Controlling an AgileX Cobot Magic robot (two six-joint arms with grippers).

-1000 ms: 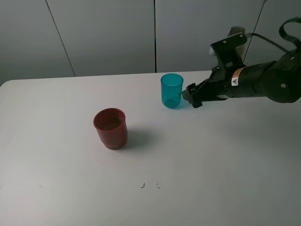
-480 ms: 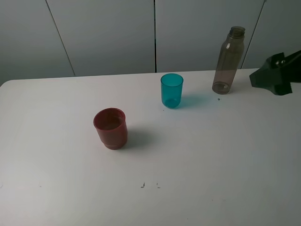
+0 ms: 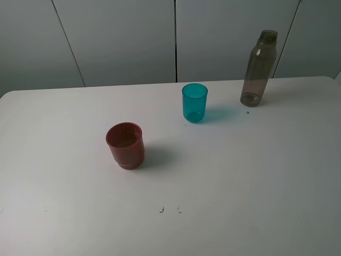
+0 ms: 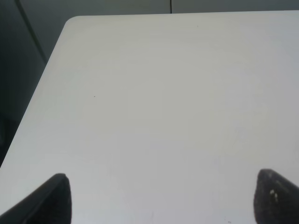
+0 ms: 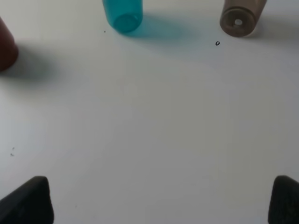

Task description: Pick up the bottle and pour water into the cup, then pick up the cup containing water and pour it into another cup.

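Bottle point(image 5: 240, 16) stands well ahead of the right arm's wide-open fingers point(image 5: 32, 198).

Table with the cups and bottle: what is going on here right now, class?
Nothing is being handled at this moment. The grey bottle stands upright and uncapped at the back right of the white table, with the teal cup to its left and the red cup nearer the front left. All three stand apart, untouched. Neither arm shows in the high view. The right gripper is open over bare table, facing the cups and bottle, and the left gripper is open over an empty corner.
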